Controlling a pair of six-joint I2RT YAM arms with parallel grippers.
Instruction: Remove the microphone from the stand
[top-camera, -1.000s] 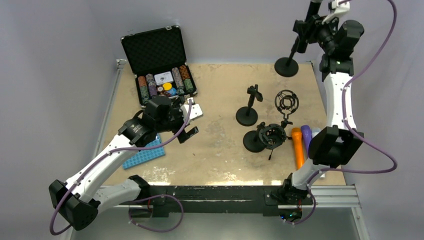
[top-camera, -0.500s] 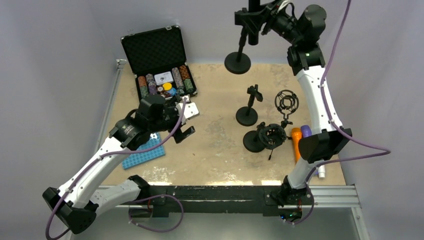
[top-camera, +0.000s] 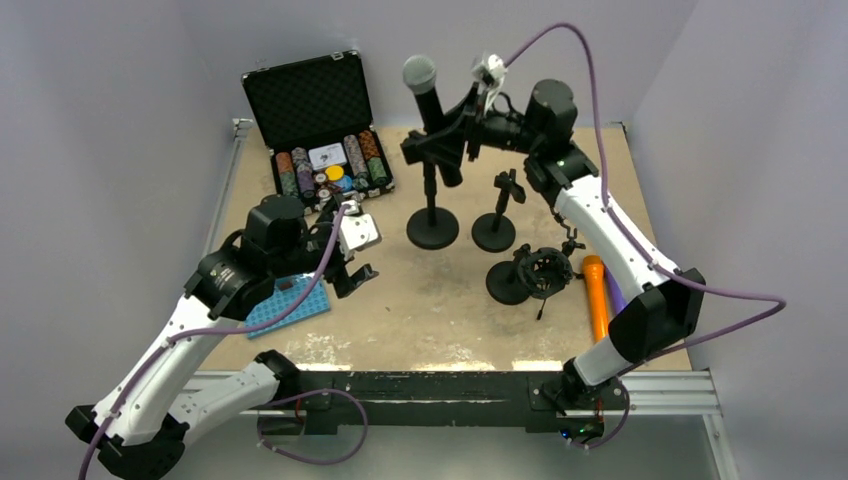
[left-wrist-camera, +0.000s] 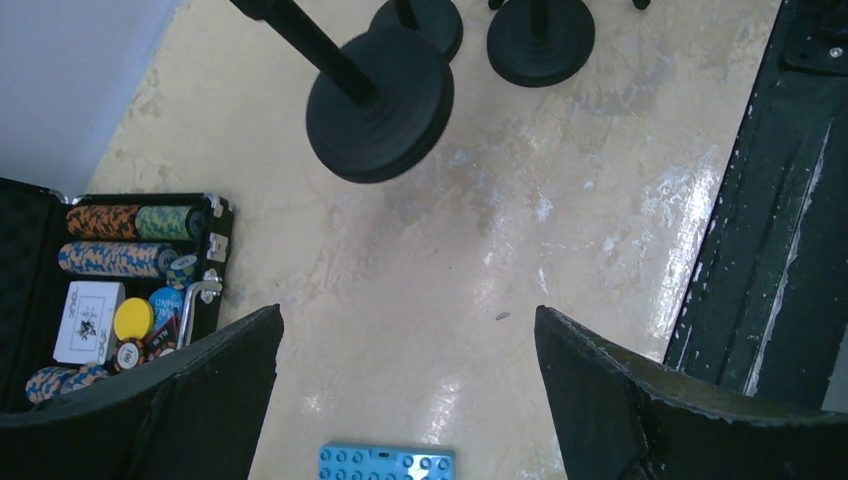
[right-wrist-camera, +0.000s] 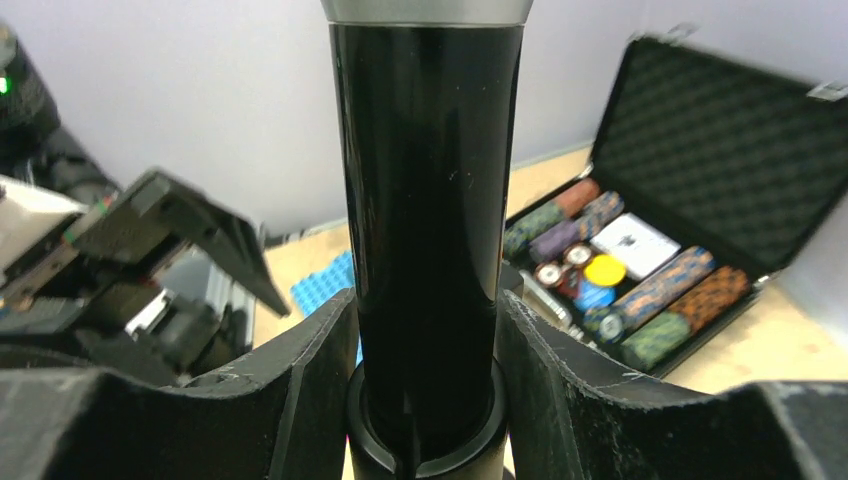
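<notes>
Your microphone (top-camera: 432, 110) sits upright in its stand (top-camera: 431, 190), grey head up, over the back middle of the table (top-camera: 440, 310). Your right gripper (top-camera: 455, 125) is clenched on its black body just above the holder ring, with one finger on either side. The stand's round base (top-camera: 432, 228) shows at 6 o'clock from the head. An open chip case (top-camera: 315, 110) lies at 9 o'clock from the microphone, and two smaller stands (top-camera: 495, 230) at 4 o'clock. Your left gripper (top-camera: 350, 262) hovers at 7 o'clock, jaws spread wide and holding nothing, beside a blue studded plate (top-camera: 290, 305).
</notes>
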